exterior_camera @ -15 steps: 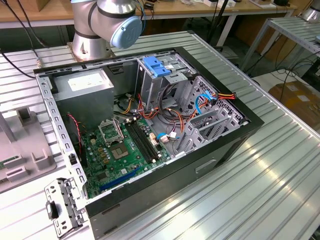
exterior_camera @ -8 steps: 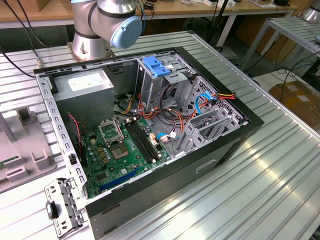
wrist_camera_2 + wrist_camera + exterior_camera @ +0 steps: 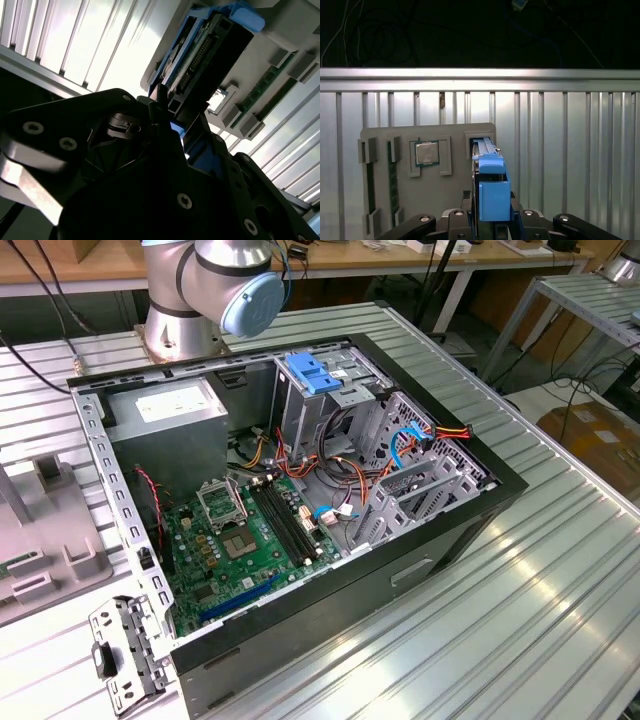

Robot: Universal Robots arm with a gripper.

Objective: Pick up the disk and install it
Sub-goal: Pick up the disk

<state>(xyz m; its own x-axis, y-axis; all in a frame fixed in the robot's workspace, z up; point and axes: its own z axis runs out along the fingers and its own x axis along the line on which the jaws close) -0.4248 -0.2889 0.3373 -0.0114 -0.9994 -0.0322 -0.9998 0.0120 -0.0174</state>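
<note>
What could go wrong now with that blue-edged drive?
1. The disk stands on edge in a slot of the grey holder, with the gripper right at it; a crooked lift might jam it or drag the holder along.
2. A processor chip in the same holder could get knocked.
3. In the exterior view, loose cables crowd the open computer case and might snag the disk.

The arm (image 3: 215, 285) rises from its base; its gripper (image 3: 494, 220) straddles the disk (image 3: 494, 197), black fingers (image 3: 470, 220) clamped on both sides.
</note>
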